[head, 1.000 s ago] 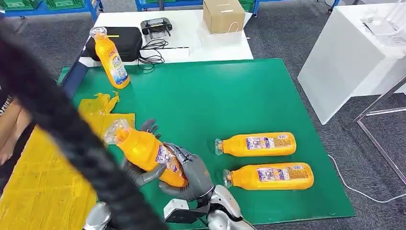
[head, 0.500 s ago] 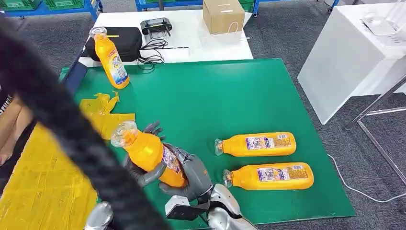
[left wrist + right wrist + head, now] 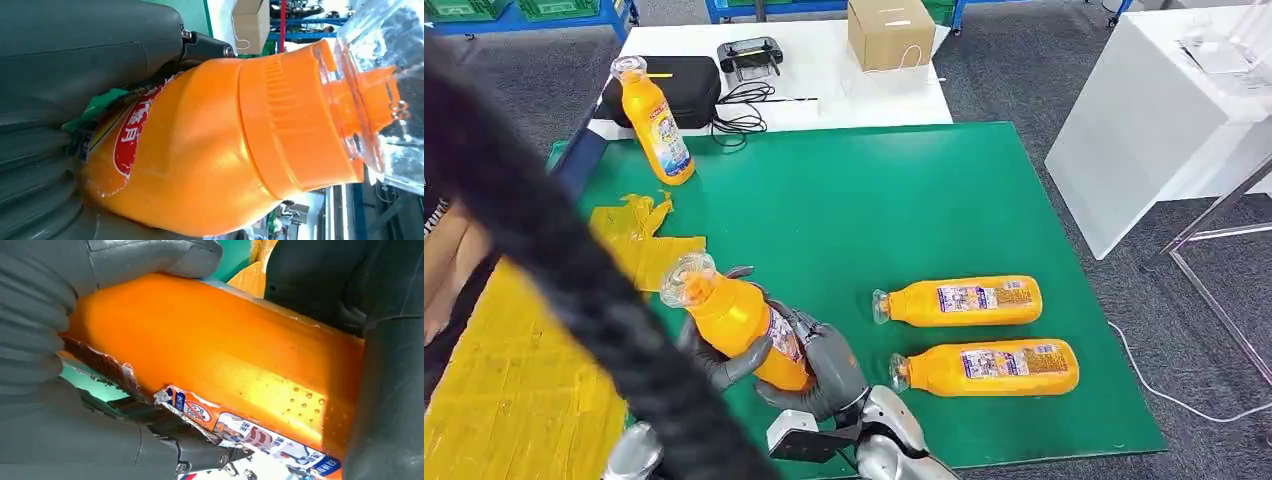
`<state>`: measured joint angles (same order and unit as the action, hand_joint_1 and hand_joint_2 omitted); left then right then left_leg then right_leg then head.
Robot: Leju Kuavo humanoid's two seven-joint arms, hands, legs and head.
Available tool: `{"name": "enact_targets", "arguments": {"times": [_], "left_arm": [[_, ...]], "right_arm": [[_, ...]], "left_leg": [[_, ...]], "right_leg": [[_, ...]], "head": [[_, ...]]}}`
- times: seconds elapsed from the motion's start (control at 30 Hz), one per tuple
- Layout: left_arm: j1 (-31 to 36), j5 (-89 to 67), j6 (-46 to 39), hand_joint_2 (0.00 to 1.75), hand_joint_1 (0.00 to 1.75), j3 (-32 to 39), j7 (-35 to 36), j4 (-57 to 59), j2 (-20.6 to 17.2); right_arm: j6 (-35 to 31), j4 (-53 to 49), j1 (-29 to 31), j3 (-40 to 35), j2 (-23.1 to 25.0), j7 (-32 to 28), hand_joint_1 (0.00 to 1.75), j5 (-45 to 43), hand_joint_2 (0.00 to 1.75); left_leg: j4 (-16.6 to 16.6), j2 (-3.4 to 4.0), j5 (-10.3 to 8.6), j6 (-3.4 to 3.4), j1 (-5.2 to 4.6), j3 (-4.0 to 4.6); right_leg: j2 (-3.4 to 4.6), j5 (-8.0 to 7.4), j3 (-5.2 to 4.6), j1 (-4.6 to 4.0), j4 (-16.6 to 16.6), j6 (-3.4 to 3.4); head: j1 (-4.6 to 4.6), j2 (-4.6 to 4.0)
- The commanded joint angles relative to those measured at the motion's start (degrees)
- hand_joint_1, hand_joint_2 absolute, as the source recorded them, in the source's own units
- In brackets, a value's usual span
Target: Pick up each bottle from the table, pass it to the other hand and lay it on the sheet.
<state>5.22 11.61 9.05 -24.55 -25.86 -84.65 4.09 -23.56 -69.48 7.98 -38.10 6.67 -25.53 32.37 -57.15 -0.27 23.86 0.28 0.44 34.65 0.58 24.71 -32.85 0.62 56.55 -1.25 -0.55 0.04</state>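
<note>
1. Grey carpet floor (image 3: 1024, 60) all round; green table (image 3: 904, 200) in the middle, white table (image 3: 824, 80) behind it, white cabinet (image 3: 1144, 130) off to the right.
2. On the white table: cardboard box (image 3: 890, 32), black case (image 3: 679, 88), small black device (image 3: 750, 53), loose black cables (image 3: 744, 108).
3. Yellow sheet (image 3: 514, 380) spread at the left side, its crumpled edge lapping onto the green table.
4. Held bottle (image 3: 736, 318): orange, clear cap pointing up and to the left, tilted, raised above the green table near the sheet's edge.
5. Right hand (image 3: 819, 365): grey fingers (image 3: 40, 305) wrapped round the lower body of the held bottle, over its torn label.
6. Left hand (image 3: 709, 362): fingers curled against the same bottle from the other side, thumb (image 3: 90, 40) pressed on the body; touching for certain, firm grip or not — cannot tell.
7. Thick black ribbed cable (image 3: 554, 250) crossing the head view diagonally, hiding most of the left arm.
8. 2 more bottles lying flat on the green table to the right, caps pointing left, side by side: far bottle (image 3: 959, 301) and near bottle (image 3: 986, 367).
9. 1 standing bottle (image 3: 654, 122) upright at the far left corner of the green table, beside the black case.
10. Person's arm (image 3: 444, 270) at the left edge, next to the sheet.
</note>
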Motion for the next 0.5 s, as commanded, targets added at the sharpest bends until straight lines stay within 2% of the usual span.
{"name": "enact_targets", "arguments": {"times": [0.03, 0.2, 0.23, 0.27, 0.3, 0.43, 0.5], "left_arm": [[2.3, -0.5, -0.2, 1.75, 1.75, -1.6, 0.1, 2.2, 0.0], [2.3, -0.5, -0.2, 1.75, 1.75, -1.6, 0.1, 2.2, 0.0], [2.4, -1.2, -0.9, 1.75, 1.75, -1.5, 0.0, 2.0, -0.1], [2.4, -3.7, -3.6, 1.75, 1.75, -1.3, -0.9, 1.7, -0.3], [2.5, -6.4, -6.7, 1.75, 1.75, -0.7, -1.6, 1.2, -0.7], [4.0, -15.6, -16.5, 1.75, 1.75, 3.1, -1.6, 0.5, -3.1], [5.8, -29.6, -27.6, 1.75, 1.75, 5.6, -0.2, 2.3, -4.5]], "right_arm": [[0.1, 0.7, 0.5, -1.8, -0.8, -0.2, 1.75, 0.1, 1.75], [0.1, 0.7, 0.5, -1.8, -0.8, -0.2, 1.75, 0.1, 1.75], [-0.4, 0.2, 0.3, -1.5, -0.8, -0.4, 1.54, -0.1, 1.75], [-1.6, -1.0, -0.4, -0.8, -0.6, -1.1, 0.09, -0.7, 1.75], [-2.6, -2.7, -1.2, -0.1, -0.7, -1.6, 0.0, -1.5, 1.75], [-4.7, -11.4, -3.9, 2.2, -2.2, -1.9, 0.0, -2.5, 1.75], [-5.2, -15.7, -5.5, 4.0, -2.6, -2.0, 0.0, -3.1, 1.75]], "left_leg": [[0.0, -0.06, 0.03, 0.0, 0.03, -0.06], [0.0, -0.05, 0.02, 0.01, 0.0, -0.04], [0.0, -0.07, 0.07, 0.01, 0.05, -0.12], [0.0, -0.06, 0.04, 0.01, 0.03, -0.09], [0.0, -0.06, 0.02, 0.0, 0.02, -0.04], [-0.1, -0.1, 0.14, -0.01, 0.12, -0.14], [-0.1, -0.14, 0.07, -0.01, 0.06, -0.03]], "right_leg": [[-0.11, 0.04, 0.11, -0.04, 0.0, 0.02], [-0.08, 0.03, 0.07, -0.01, 0.0, 0.01], [-0.14, 0.07, 0.19, -0.07, 0.0, 0.03], [-0.11, 0.05, 0.14, -0.04, 0.0, 0.02], [-0.1, 0.04, 0.08, -0.03, 0.0, 0.01], [-0.2, 0.14, 0.25, -0.14, 0.0, 0.06], [-0.21, 0.11, 0.12, -0.07, 0.0, 0.05]], "head": [[0.0, 0.0], [0.0, 0.0], [0.0, 0.0], [0.0, 0.0], [0.0, 0.0], [0.0, 0.0], [0.0, 0.0]]}}
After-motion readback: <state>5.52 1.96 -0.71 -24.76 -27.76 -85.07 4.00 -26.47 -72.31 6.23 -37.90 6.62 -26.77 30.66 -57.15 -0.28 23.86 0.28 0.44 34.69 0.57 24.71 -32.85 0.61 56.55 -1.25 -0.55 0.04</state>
